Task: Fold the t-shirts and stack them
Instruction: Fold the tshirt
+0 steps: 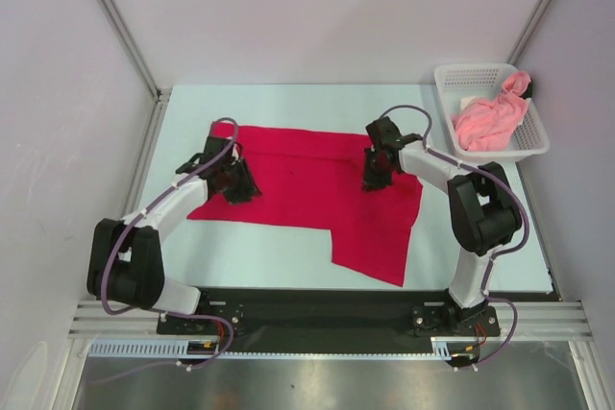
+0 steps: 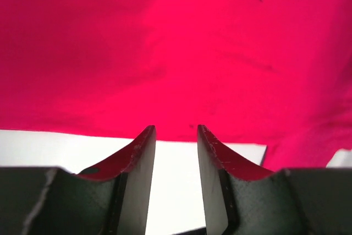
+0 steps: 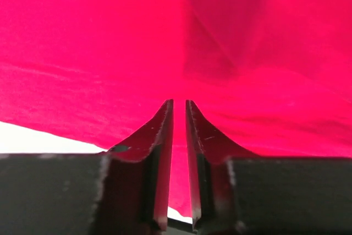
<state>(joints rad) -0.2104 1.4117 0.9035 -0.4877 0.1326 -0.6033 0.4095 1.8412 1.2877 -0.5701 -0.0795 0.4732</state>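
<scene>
Crimson t-shirt (image 1: pixel 307 189): lay spread flat in the middle of the table, a wide band running from 9 to 3 o'clock, with a longer flap reaching down toward 5 o'clock.
Pink t-shirt (image 1: pixel 490 120): sat crumpled in the basket at 1 o'clock from the crimson one, well apart from it, part of it draped over the far rim.
Left gripper (image 1: pixel 240 184): was held above the crimson shirt's 9 o'clock end, close to its near edge.
Left fingers (image 2: pixel 140 158): stood moderately apart, holding nothing; bare table showed in the gap, and the shirt's edge lay just past the tips.
Right gripper (image 1: pixel 375 178): was down on the crimson shirt at about 2 o'clock from its middle.
Right fingers (image 3: pixel 159 130): were drawn close, only a narrow slit between them, with red cloth showing through the slit and all around the tips; whether they pinched the cloth could not be told.
Basket (image 1: pixel 444 93): white plastic mesh, at the table's 1 o'clock corner.
Table (image 1: pixel 269 256): pale surface, visible all around the crimson shirt.
</scene>
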